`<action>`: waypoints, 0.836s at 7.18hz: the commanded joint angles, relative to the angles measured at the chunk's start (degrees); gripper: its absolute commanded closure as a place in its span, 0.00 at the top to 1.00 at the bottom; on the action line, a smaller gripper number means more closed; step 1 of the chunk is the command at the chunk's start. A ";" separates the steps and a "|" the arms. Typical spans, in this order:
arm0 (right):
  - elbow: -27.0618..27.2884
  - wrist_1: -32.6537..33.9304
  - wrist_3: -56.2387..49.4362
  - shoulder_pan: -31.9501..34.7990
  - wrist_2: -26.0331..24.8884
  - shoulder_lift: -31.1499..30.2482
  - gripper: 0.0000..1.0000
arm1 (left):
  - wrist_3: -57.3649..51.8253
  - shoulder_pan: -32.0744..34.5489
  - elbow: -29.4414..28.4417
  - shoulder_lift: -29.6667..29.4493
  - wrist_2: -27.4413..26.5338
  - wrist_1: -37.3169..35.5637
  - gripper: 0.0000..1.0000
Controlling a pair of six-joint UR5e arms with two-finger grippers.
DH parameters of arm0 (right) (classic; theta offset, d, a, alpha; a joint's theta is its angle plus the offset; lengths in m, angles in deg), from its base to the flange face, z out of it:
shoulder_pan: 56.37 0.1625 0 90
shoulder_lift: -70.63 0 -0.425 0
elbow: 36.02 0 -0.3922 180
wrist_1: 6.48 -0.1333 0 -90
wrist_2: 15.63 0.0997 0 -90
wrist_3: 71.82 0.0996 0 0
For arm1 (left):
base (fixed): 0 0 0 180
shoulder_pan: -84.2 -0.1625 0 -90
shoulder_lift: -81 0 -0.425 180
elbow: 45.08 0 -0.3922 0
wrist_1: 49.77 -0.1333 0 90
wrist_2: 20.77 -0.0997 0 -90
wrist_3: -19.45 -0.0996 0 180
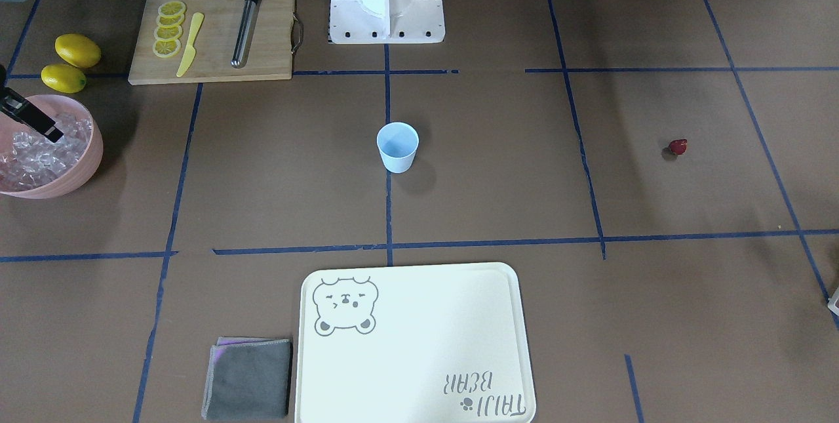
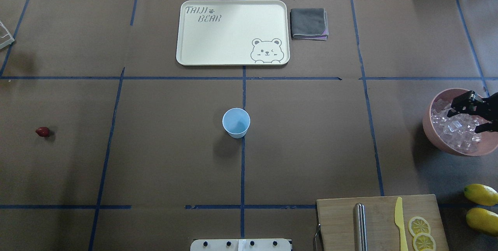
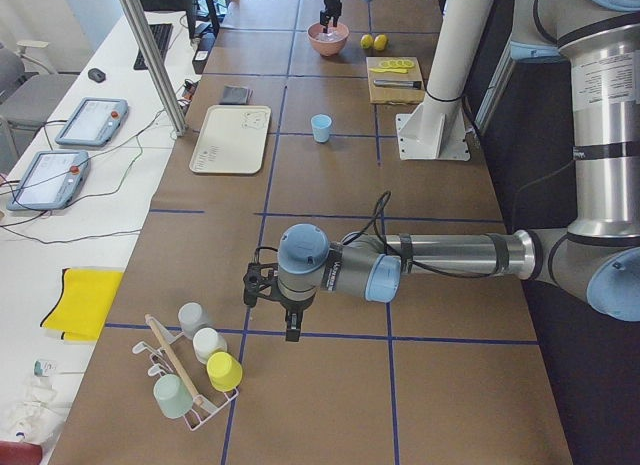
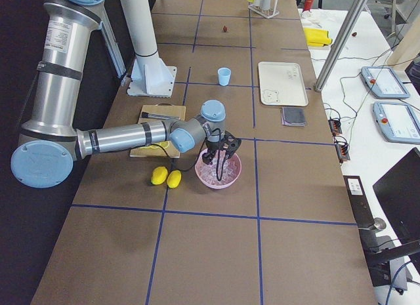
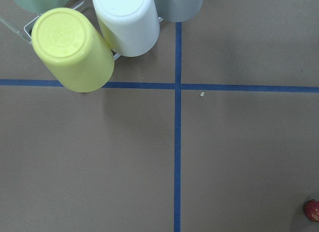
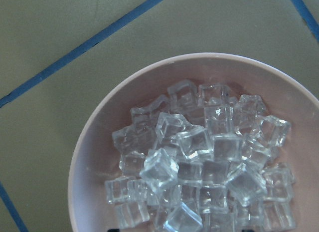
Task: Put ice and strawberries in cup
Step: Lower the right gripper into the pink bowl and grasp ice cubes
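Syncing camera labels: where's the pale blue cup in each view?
Front-facing: cup at centre, on the blue tape line.
Overhead: centre.
Exterior left: upper middle.
Exterior right: upper middle.
Left wrist: not in it.
Right wrist: not in it.
Landmark: bear tray, on the operators' side of the cup.

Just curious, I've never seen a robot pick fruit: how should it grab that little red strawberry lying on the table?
Probably come from straight above and pinch across the strawberry at its widest middle. It is small and lies low on the table with nothing beside it, so a sideways approach would likely scrape the surface.
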 commanded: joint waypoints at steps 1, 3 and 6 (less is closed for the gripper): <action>-0.79 -0.03 0.04 -0.38 -0.30 0.69 0.86 | 0.13 0.00 0.16 0.00 0.00 0.07 1.00; -0.87 -0.03 0.39 -0.55 -0.39 0.69 0.86 | 0.22 0.00 0.16 0.00 0.00 0.07 1.00; -1.05 -0.03 1.09 -2.21 -0.39 0.69 0.86 | 0.22 0.00 0.07 0.00 0.00 0.07 1.00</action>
